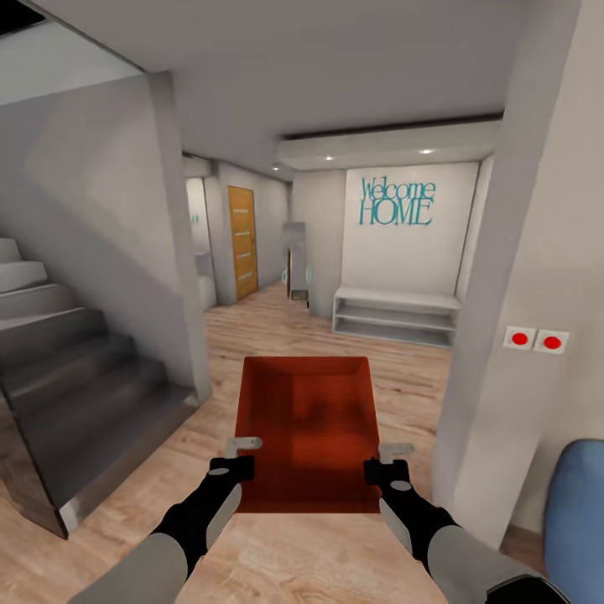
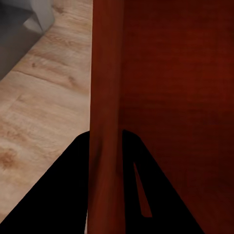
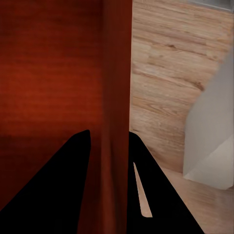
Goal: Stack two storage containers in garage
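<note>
Held out in front of the trunk, between both arms: one orange-red storage container (image 1: 309, 432), lidless and empty, carried level above the light wood plank flooring (image 1: 252, 335) and touching nothing else. Clamped on its left wall by the left gripper (image 1: 239, 460) and on its right wall by the right gripper (image 1: 387, 463), both near the edge closest to the robot. Seen from each wrist camera, container wall (image 2: 105, 122) running straight between the two dark fingers (image 2: 58, 195), one finger inside the bin and one outside, close against the wall (image 3: 117, 112) except for a visible gap at the right gripper's inside finger. So both grippers closed on the container, opened only about as wide as the wall is thick.

Further out: grey stairs (image 1: 75, 369) on the left, a pale pillar (image 1: 180, 252) just beside them, a white wall corner (image 1: 503, 277) on the right with two red buttons (image 1: 535, 340), a blue seat (image 1: 579, 512) at the near right. Ahead, a hallway with a white bench shelf (image 1: 396, 315), "Welcome HOME" lettering (image 1: 397, 201) and a wooden door (image 1: 242, 242). No grey concrete in sight, so probably on the way to the garage.

Possible trouble: thin pinch grips only at the near end, so the far end may sag or slip during turning of the base. Also narrow passage between pillar and wall corner; a bump there could knock the bin loose.
</note>
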